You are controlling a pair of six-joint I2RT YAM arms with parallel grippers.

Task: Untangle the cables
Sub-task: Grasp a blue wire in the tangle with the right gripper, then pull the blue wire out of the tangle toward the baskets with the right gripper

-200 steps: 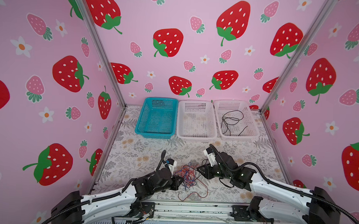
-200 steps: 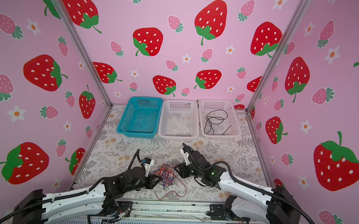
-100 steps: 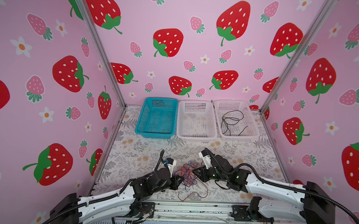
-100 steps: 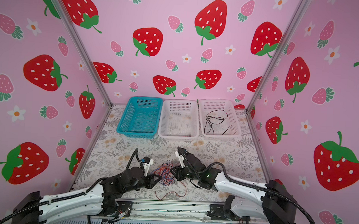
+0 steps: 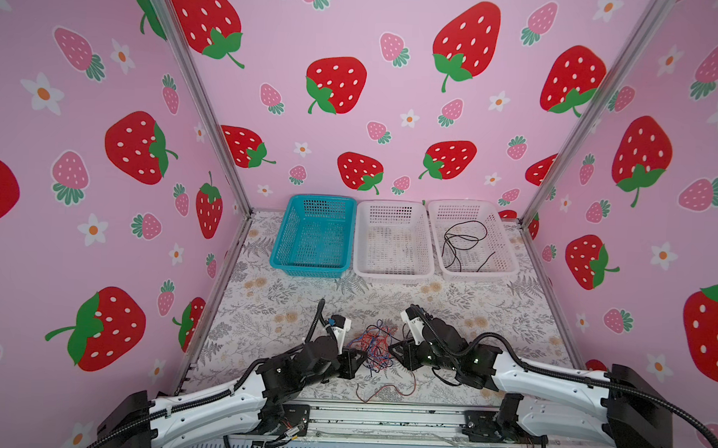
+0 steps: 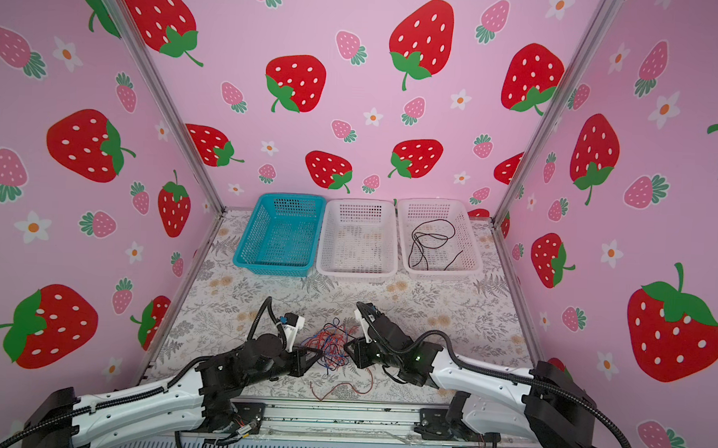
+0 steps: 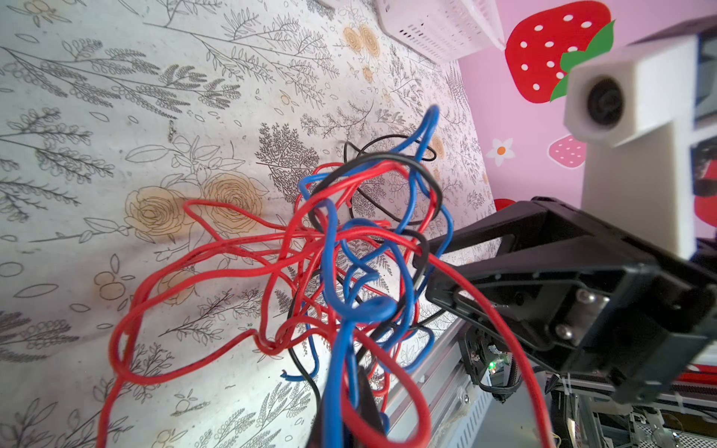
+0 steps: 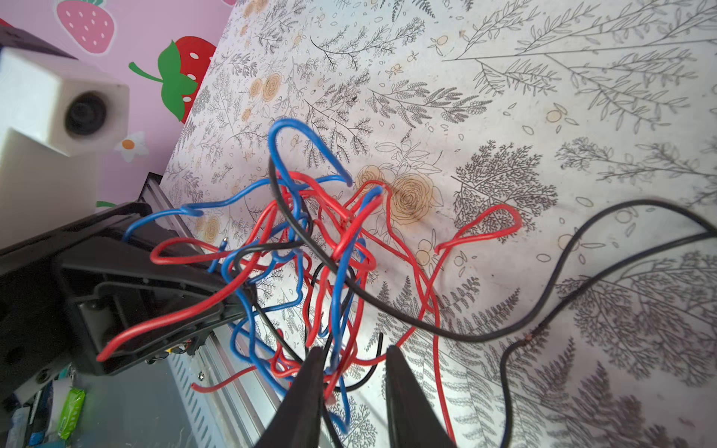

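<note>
The cables (image 5: 375,345) (image 6: 330,344) are a raised knot of red, blue and black wires between my two grippers, near the table's front. My left gripper (image 5: 360,355) (image 7: 353,419) is shut on blue and red strands at the knot's left side. Its fingers are mostly hidden behind wires in the left wrist view. My right gripper (image 5: 391,350) (image 8: 354,351) is at the knot's right side, its jaws a little apart. A few strands pass between them, close to one finger (image 8: 310,372). One red strand (image 5: 383,390) trails toward the front rail. A loose black cable (image 8: 543,310) runs off across the mat.
Three baskets stand in a row at the back: a blue one (image 5: 311,269), a white one (image 5: 392,273), and a white one (image 5: 512,256) holding a coiled black cable (image 5: 462,242). The metal front rail (image 5: 382,417) lies just in front of the grippers. Pink walls enclose three sides.
My right gripper has moved down at the knot's right side and its jaws have parted a little. The left gripper has stayed shut and almost still.
</note>
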